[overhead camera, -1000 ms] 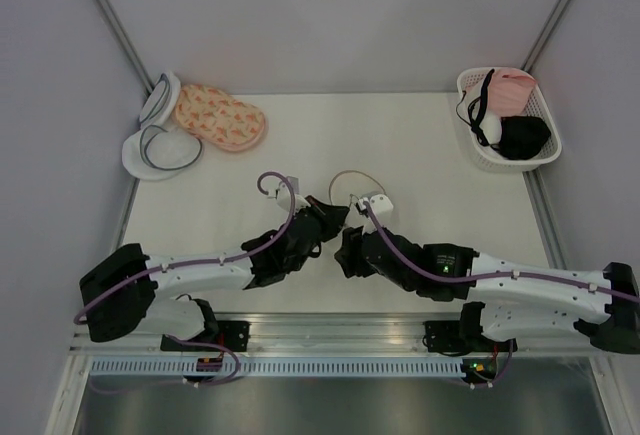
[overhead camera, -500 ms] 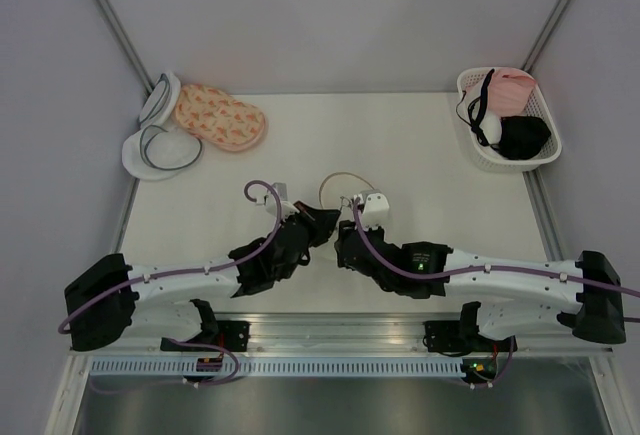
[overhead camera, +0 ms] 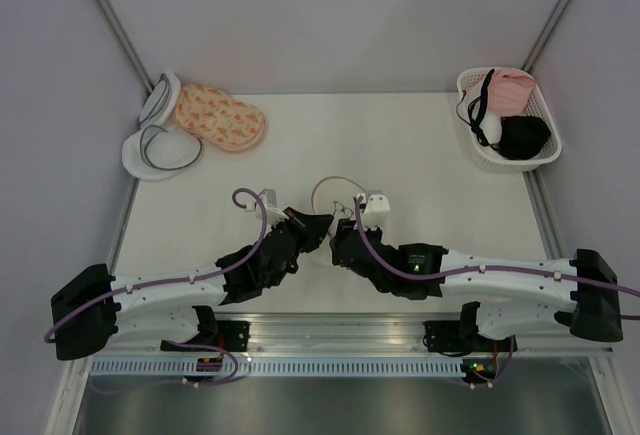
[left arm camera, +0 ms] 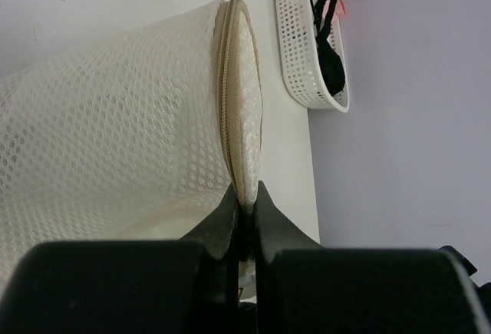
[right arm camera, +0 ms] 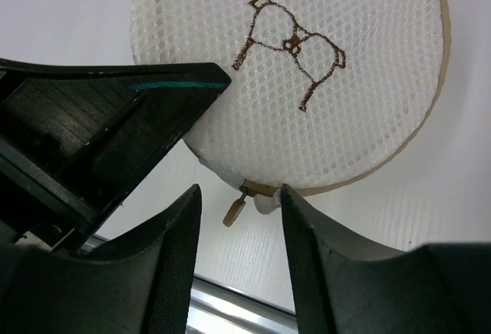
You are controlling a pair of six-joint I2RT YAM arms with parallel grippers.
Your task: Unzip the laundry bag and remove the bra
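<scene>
My left gripper (left arm camera: 244, 205) is clamped on the tan rim (left arm camera: 228, 81) of the laundry bag (left arm camera: 115, 134), which sits mid-table between my wrists. My right gripper (right arm camera: 239, 200) stands parted, with the zip pull (right arm camera: 232, 213) between its fingers, untouched. The bra is hidden; I judge it is zipped inside. If I pinch off-centre, the small pull may slip free, or I may snag mesh and tug the rim from my left hold.

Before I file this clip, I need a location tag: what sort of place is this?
Probably a robot test cell, not a home: plain partition walls, a white table, and staged laundry props, a laundry bag and a basket of garments.
</scene>
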